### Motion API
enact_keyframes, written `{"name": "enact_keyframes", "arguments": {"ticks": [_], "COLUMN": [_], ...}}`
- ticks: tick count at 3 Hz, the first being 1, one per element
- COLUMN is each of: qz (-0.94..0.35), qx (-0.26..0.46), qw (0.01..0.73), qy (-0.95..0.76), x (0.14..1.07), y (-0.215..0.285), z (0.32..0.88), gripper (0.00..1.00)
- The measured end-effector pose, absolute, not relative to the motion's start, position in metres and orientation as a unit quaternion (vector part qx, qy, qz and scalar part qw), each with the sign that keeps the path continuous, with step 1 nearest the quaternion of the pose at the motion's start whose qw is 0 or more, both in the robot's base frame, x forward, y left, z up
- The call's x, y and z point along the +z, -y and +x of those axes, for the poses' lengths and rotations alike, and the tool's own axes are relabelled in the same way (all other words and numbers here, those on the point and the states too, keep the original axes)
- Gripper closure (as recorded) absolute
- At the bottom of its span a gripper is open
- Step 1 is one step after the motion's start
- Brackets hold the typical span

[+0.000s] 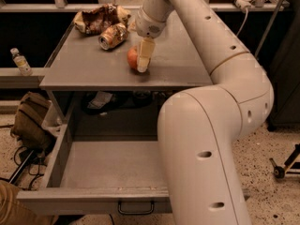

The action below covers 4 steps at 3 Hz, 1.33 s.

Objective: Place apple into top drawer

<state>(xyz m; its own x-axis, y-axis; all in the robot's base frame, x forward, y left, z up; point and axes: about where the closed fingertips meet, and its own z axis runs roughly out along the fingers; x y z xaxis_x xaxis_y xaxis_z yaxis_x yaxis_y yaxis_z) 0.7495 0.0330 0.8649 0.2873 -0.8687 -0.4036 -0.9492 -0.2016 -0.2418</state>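
The red-orange apple sits on the grey table top, near the middle. My gripper reaches down from the arm and is right at the apple, covering its right side. The top drawer is pulled wide open below the table at the front, with nothing inside it. Its small dark bar handle shows at the centre of the front panel.
A crushed can and a crumpled snack bag lie at the table's back left. A water bottle stands on a ledge at the left, above a brown bag on the floor. My bulky arm fills the right foreground over the drawer's right side.
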Motion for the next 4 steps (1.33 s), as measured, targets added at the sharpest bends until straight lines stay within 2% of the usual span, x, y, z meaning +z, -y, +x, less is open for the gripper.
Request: {"name": "enact_keyframes", "arguments": {"ticks": [2,4], "qz": [-0.770,-0.766], "qx": [0.089,0.086], "qw": [0.225,0.222], "qy": [-0.590,-0.597], "x": [0.8649,0.8687], "y": [-0.0330,-0.0379], "z": [0.7495,0.7457], "gripper": [0.41,0.88]}}
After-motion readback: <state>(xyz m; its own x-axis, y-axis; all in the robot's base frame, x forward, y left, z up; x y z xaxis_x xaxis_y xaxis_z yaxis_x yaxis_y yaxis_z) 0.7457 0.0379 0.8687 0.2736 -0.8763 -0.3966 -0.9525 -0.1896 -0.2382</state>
